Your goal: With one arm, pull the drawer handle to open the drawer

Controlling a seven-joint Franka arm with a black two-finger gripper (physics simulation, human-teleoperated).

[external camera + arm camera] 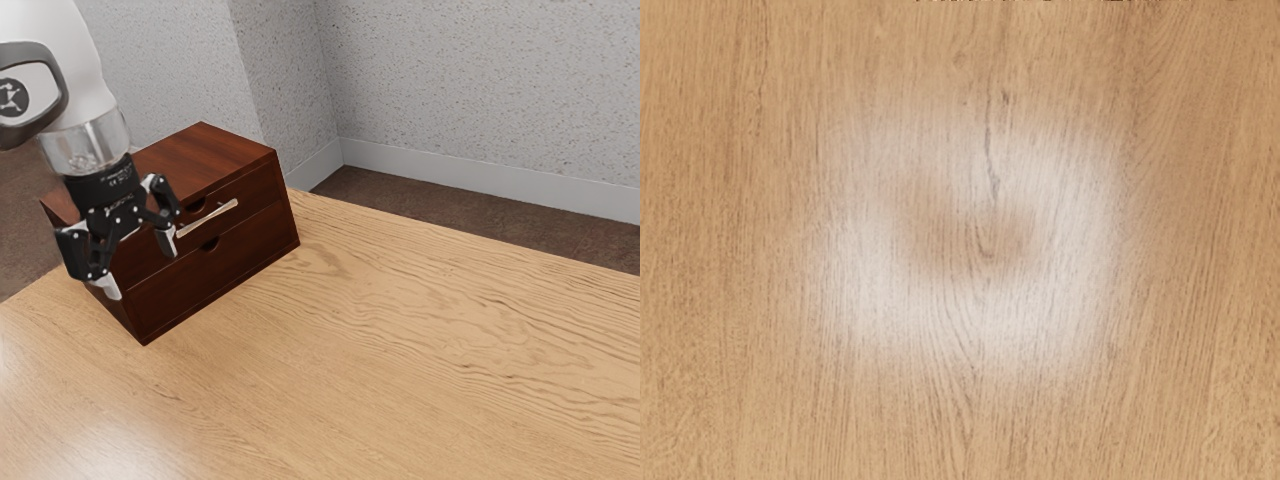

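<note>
A dark wooden drawer box (pixel 215 160) stands on the table at the exterior view's left. Its front holds an upper drawer (pixel 225 205) and a lower drawer (pixel 215 262), both looking shut. A pale bar handle (pixel 207 218) runs across the upper drawer's front. My black gripper (pixel 135 268) hangs open in front of the box's left part, fingers spread wide and pointing down. One fingertip (pixel 164 240) is just left of the handle's end; whether it touches I cannot tell. The other fingertip (pixel 106 288) is lower, near the box's corner.
The light wooden table (pixel 400 340) stretches wide to the exterior view's right of the box, and its grain with a bright glare patch (pixel 970 240) lies under my hand. Grey walls with a white baseboard (pixel 480 175) rise behind the table.
</note>
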